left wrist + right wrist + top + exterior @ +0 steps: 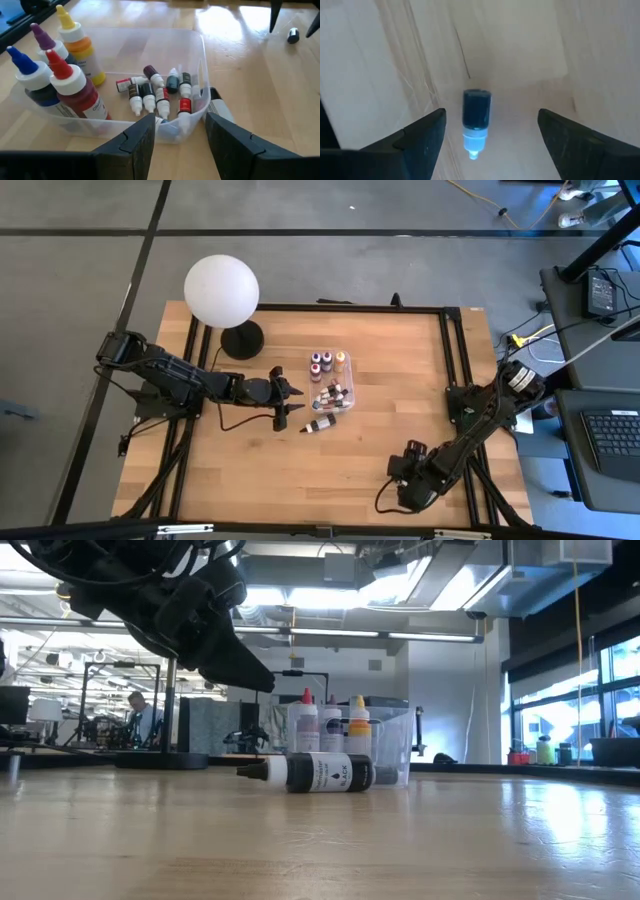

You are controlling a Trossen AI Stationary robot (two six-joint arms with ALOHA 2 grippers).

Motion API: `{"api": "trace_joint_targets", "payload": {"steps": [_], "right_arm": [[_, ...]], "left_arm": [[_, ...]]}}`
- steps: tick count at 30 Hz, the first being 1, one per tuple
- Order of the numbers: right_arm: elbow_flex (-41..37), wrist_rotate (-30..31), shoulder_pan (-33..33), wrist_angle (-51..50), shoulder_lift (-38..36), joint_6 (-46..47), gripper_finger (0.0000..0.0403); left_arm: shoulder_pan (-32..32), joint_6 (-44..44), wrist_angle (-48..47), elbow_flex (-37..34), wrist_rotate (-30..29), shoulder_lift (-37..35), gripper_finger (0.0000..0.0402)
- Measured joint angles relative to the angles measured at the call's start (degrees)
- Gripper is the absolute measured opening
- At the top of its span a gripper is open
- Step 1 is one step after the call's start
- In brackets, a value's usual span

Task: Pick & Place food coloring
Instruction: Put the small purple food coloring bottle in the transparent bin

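Observation:
A clear plastic box (345, 390) stands mid-table. At one end of it stand blue, purple, red and yellow food coloring bottles (75, 90), and several tiny ones (157, 92) lie on its floor. A black-labelled bottle (315, 772) lies on its side on the table beside the box. My left gripper (179, 120) hovers open just short of the box's near wall, with nothing between its fingers. My right gripper (492, 114) points down near the table's front right (405, 478). It is open, with one finger on each side of a tiny blue bottle (476, 117) that lies on the wood.
A big white globe lamp (221, 288) on a dark round base (241, 338) stands at the table's far left, close behind my left arm. A black frame (450, 360) runs along the table's edges. Bare wood lies between the box and my right gripper.

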Motion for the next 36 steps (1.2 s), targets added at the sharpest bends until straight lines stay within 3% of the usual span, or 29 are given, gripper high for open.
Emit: {"api": "trace_joint_targets", "payload": {"steps": [7, 24, 30, 36], "right_arm": [[0.2, 0.5, 0.0, 0.7, 2.7, -0.8, 0.0274], [3.9, 0.3, -0.8, -8.2, 3.3, -4.5, 0.0077], [7.1, 0.9, -5.4, -14.8, 3.1, -9.2, 0.0074], [12.4, 8.4, -15.3, -18.6, 3.1, -25.7, 0.0094]], "left_arm": [[0.0, 0.0, 0.0, 0.0, 0.0, 0.0, 0.0171], [0.0, 0.0, 0.3, 0.0, 0.1, 0.0, 0.0171], [0.0, -0.8, 0.4, 0.0, 0.8, 0.0, 0.0171], [0.0, -1.3, 0.4, 0.0, 0.8, 0.0, 0.0171]]}}
